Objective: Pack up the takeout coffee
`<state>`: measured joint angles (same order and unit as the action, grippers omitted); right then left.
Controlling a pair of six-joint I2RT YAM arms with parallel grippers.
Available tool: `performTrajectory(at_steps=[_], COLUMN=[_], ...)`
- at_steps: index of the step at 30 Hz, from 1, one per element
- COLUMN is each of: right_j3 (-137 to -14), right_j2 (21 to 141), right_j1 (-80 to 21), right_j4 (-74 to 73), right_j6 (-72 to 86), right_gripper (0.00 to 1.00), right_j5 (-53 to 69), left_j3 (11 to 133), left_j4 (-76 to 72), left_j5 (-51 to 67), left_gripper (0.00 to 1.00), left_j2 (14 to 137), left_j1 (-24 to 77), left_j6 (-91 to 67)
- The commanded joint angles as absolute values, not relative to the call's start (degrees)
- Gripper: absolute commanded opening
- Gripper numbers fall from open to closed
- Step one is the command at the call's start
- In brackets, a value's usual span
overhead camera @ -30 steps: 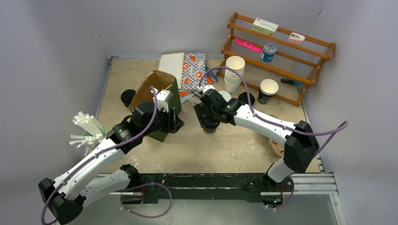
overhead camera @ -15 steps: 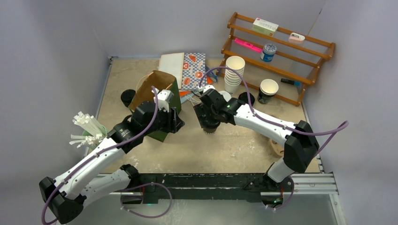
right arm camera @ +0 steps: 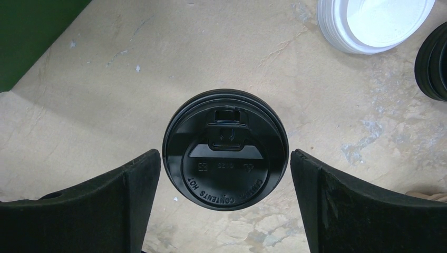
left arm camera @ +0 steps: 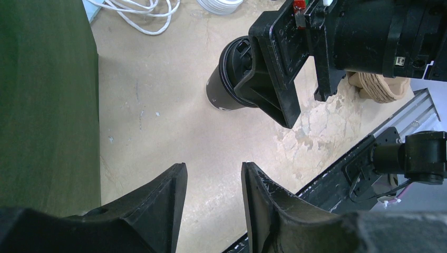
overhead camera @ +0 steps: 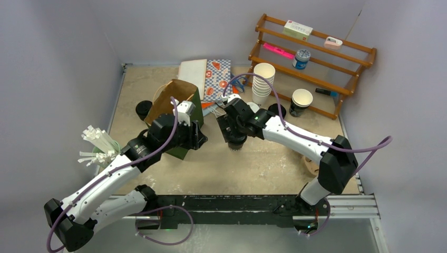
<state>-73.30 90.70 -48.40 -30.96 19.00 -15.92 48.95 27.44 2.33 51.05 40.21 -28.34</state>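
Note:
The takeout coffee [right arm camera: 226, 150] is a dark cup with a black lid, standing upright on the table [overhead camera: 263, 163]. My right gripper [right arm camera: 225, 154] hangs over it, open, with one finger on each side of the lid and a small gap at both. In the left wrist view the cup [left arm camera: 224, 95] stands under the right gripper's fingers [left arm camera: 274, 68]. My left gripper [left arm camera: 213, 166] is open with nothing between its fingers. It is raised beside the dark green paper bag [left arm camera: 47, 105], left of the cup. The bag [overhead camera: 176, 100] stands open-topped.
White lids [right arm camera: 377, 23] and black lids [right arm camera: 435, 58] lie just beyond the cup. A stack of white cups [overhead camera: 262, 83] and a wooden rack [overhead camera: 316, 63] with a dark cup [overhead camera: 300, 101] in front of it stand at the back right. A holder of white sticks [overhead camera: 97, 145] is at the left.
The right wrist has shifted very slightly over the cup. The left arm and the bag have not moved.

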Motion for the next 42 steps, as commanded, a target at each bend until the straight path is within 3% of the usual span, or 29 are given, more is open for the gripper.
performTrajectory(at_steps=[1,26,31,42], right_j3=[-75.41,-72.00,-71.84,-69.55], right_j2=[91.18,91.41,91.41,92.59], right_j1=[-48.33,-48.30,-48.33,-48.27], right_j4=[-31.73,-30.77,-30.68,-31.07], right_j6=[18.58,19.43,19.55,20.74], right_gripper=[0.93,0.88,0.80,0.77], right_j5=[-16.35,-15.83,-15.43,-14.85], left_j3=[49.23,48.34,48.17,48.12], left_j4=[25.49,25.37,25.26,25.49], left_j5=[2.80,2.64,2.82,2.37], left_gripper=[0.45,0.45,0.45,0.45], left_j2=[51.15,50.70,50.54,50.27], left_j1=[40.34,40.35,40.34,40.39], left_j6=[-28.05,-28.21,-28.21,-28.13])
